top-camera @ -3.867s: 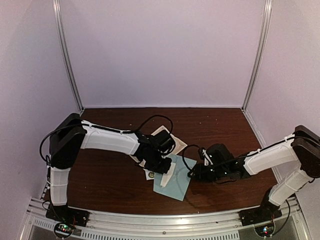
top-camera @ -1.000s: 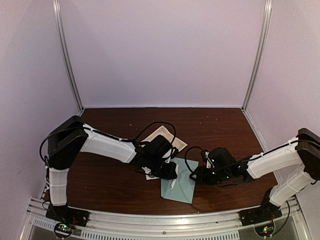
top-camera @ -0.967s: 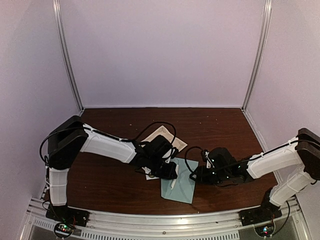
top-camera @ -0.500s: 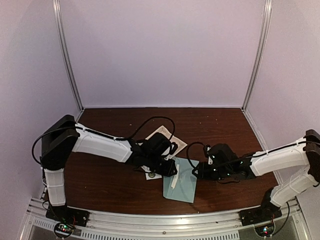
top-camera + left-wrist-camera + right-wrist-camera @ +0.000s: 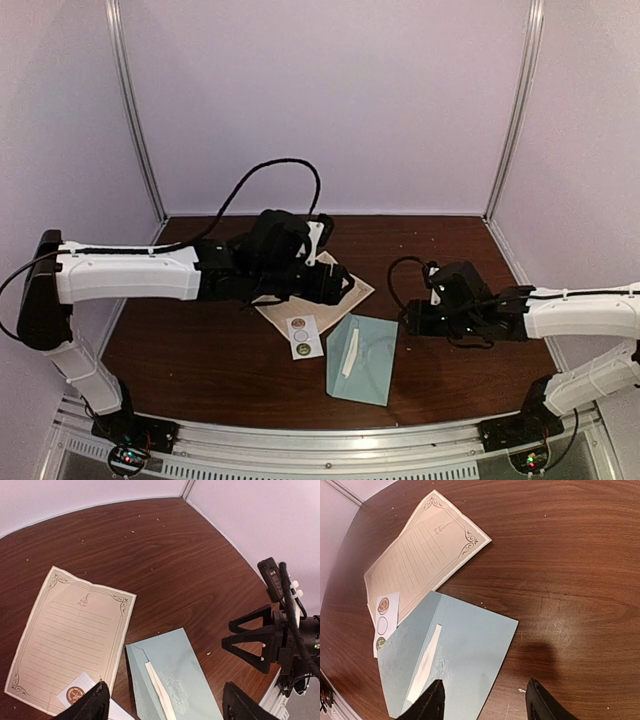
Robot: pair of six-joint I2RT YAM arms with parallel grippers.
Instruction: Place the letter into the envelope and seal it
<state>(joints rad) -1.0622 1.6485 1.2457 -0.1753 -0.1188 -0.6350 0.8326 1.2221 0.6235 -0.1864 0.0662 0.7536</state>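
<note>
- The pale teal-blue rectangular paper envelope [image 5: 366, 366] lies flat on the dark brown wooden table [image 5: 190, 350], at about 5 o'clock from the table's middle in the top view. Its near short edge is close to the table's front edge.
- A narrow white strip [image 5: 349, 352] lies along the envelope's left part, running roughly 12 to 6 o'clock.
- The cream lined letter sheet with an ornamental border [image 5: 75, 635] lies flat at 11 o'clock of the envelope. The envelope's far left corner meets the sheet's edge.
- A small white sticker strip with round seals [image 5: 305, 336] sits at 9 o'clock of the envelope, just beside its left edge. Its far end overlaps the letter's near corner.
- The left gripper [image 5: 165, 692] hangs over the letter, fingers spread wide with nothing between them.
- The right gripper [image 5: 485, 696] sits at 2 o'clock of the envelope, just beside its far right corner. Its fingers are apart and hold nothing, and it throws a shadow on the wood.
- Bare wood runs from the letter's far edge to the back wall at 12 o'clock, and from the envelope's right edge toward 3 o'clock under the right arm.
</note>
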